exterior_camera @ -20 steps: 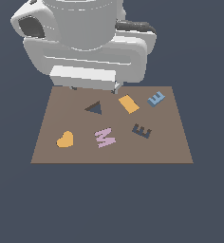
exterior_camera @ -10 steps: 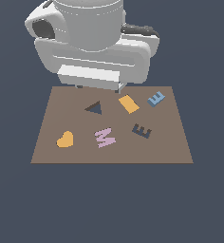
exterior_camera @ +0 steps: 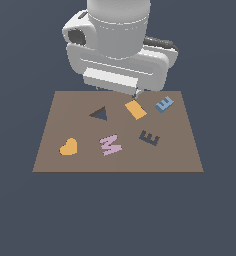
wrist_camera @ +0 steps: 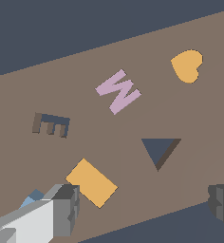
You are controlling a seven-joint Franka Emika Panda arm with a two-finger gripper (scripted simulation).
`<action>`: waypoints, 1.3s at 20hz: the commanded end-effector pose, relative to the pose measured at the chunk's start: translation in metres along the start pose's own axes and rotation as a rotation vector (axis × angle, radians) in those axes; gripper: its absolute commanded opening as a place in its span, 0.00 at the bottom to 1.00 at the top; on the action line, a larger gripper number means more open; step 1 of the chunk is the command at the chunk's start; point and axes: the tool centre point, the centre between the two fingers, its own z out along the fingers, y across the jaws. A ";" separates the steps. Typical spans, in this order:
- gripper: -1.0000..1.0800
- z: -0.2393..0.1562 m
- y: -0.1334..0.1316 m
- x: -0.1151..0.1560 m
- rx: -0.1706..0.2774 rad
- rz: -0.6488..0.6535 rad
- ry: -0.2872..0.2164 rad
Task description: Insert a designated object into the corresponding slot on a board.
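The light-blue E-shaped object [exterior_camera: 164, 104] lies flat on the brown board [exterior_camera: 80, 160] near its far right corner in the exterior view. The dark E-shaped slot [exterior_camera: 149, 137] is nearer the front, beside the pink M. My gripper [exterior_camera: 137, 93] hangs under the big white arm body above the board's far edge, just over the orange rectangle and to the left of the blue E. In the wrist view the gripper [wrist_camera: 142, 206] is open with nothing between its fingers [wrist_camera: 61, 211]. The blue E [wrist_camera: 33, 197] peeks out behind one finger, and the slot [wrist_camera: 51, 125] is in plain sight.
On the board there are also a pink M piece [exterior_camera: 111, 145], an orange heart [exterior_camera: 68, 147], an orange rectangle [exterior_camera: 135, 109] and a dark triangular recess [exterior_camera: 99, 114]. The arm's white body [exterior_camera: 120, 45] looms over the board's far edge.
The arm has swung toward the exterior view's right, from above the board's far left to above its far middle. The pieces on the board have not moved.
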 end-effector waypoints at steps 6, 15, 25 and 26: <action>0.96 0.027 -0.031 -0.035 0.001 0.159 -0.007; 0.96 0.062 -0.081 -0.072 0.002 0.371 -0.016; 0.96 0.089 -0.125 -0.092 0.004 0.533 -0.022; 0.96 0.091 -0.129 -0.093 0.004 0.544 -0.023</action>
